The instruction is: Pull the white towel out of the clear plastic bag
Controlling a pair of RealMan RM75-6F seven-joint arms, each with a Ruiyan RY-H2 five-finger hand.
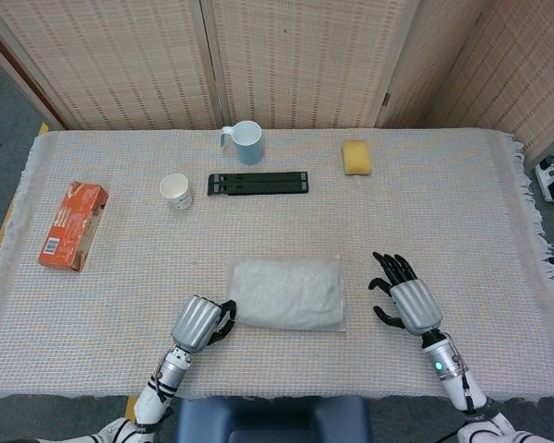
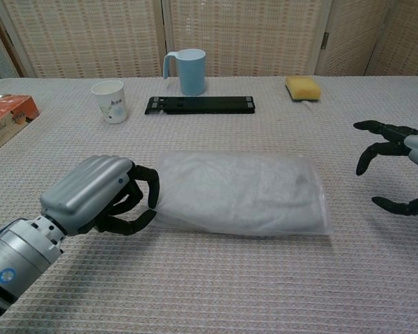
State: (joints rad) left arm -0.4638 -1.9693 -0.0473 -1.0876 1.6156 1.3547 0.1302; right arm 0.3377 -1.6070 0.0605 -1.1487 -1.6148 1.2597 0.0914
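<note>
White towel point(image 2: 240, 191) sits inside clear plastic bag point(image 1: 289, 293), flat at table's near-centre. We see left hand point(image 2: 104, 195) curled at bag's left end, fingertips against plastic; real pinch or only touch, we cannot tell. We judge it anchors bag. Right hand point(image 1: 404, 297) spread, empty, near bag's right end, apart from it, likely staged for the pull. Behind: black folding stand point(image 1: 258, 183), paper cup point(image 1: 175, 190), blue mug point(image 1: 246, 141), yellow sponge point(image 1: 355, 156), orange box point(image 1: 72, 225).
</note>
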